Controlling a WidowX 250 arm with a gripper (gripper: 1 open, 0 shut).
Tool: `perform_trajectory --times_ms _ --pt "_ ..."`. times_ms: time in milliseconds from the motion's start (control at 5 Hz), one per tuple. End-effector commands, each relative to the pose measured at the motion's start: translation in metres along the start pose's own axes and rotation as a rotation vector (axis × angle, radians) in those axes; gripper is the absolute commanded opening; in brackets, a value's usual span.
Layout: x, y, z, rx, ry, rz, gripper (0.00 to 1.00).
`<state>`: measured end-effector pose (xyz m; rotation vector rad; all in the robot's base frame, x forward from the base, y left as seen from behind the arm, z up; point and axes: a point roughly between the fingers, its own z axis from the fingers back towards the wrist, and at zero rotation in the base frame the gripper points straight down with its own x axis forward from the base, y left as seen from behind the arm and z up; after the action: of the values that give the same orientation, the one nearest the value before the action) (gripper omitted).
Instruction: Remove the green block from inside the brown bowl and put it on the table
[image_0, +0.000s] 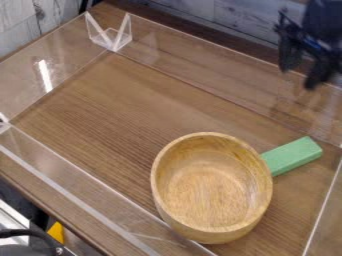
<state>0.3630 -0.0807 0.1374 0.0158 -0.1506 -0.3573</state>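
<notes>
The green block (291, 155) lies flat on the table (134, 100), just right of the brown bowl (174, 165) and touching or nearly touching its rim. Nothing shows inside the bowl. High at the upper right, well above and behind the block, hangs my gripper (305, 72). It is blurred, points down and is open, with nothing seen between its fingers.
Clear acrylic walls (67, 55) run around the table's edges. A clear triangular bracket (110, 32) stands at the far left corner. The bowl sits near the front right edge.
</notes>
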Motion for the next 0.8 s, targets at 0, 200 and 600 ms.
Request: perform_trajectory --times_ms 0,200,600 --pt "-0.002 0.035 0.036 0.02 -0.073 -0.006 1.0" --pt "-0.006 0.052 0.041 0.019 -0.069 -0.026 1.0" --pt "-0.02 0.058 0.023 0.015 -0.069 0.02 1.0"
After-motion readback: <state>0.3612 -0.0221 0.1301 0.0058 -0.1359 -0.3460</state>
